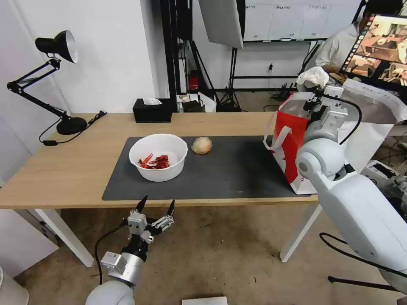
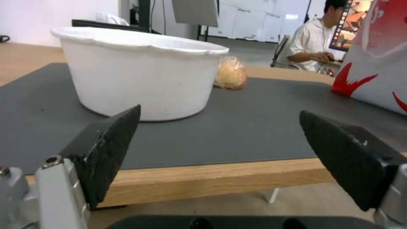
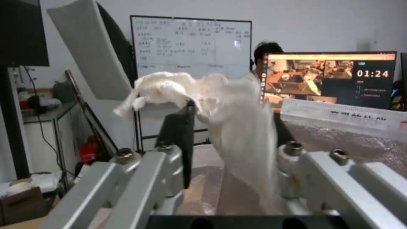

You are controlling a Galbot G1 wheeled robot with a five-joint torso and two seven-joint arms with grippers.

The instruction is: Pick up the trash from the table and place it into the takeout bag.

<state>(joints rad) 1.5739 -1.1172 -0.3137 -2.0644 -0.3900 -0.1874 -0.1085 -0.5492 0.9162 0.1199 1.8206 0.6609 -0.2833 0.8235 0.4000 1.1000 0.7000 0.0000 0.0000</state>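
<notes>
- Head view: the right hand (image 1: 319, 87) hangs above the open mouth of the takeout bag (image 1: 292, 140), which stands at the right end of the dark mat (image 1: 237, 169) on the table (image 1: 63, 169). A crumpled white tissue (image 1: 313, 77) sits at its tip. The white bowl (image 1: 158, 156) with red scraps rests on the mat well left of the bag, and the tan wrapped ball (image 1: 202, 145) lies just beside the bowl, on the bag's side. The left hand (image 1: 156, 208) waits below the table's near edge, in front of the bowl, its 2 fingers spread apart. A black tissue box (image 1: 151, 110) sits at the far edge, well away from the bag.
- Left wrist view: the 2 dark fingertips (image 2: 108, 143) stand wide apart, empty, with the bowl (image 2: 140, 73) just past the table edge.
- Right wrist view: the hand (image 3: 231, 127) is opening around the tissue (image 3: 203, 92), the bag's foil lining (image 3: 339, 143) beneath it.
- Doing the drop well: I judge the tissue should be let go only once it is squarely over the opening, low enough that it cannot drift past the rim, and the fingers should part fully since thin paper may cling to 1 pad.
</notes>
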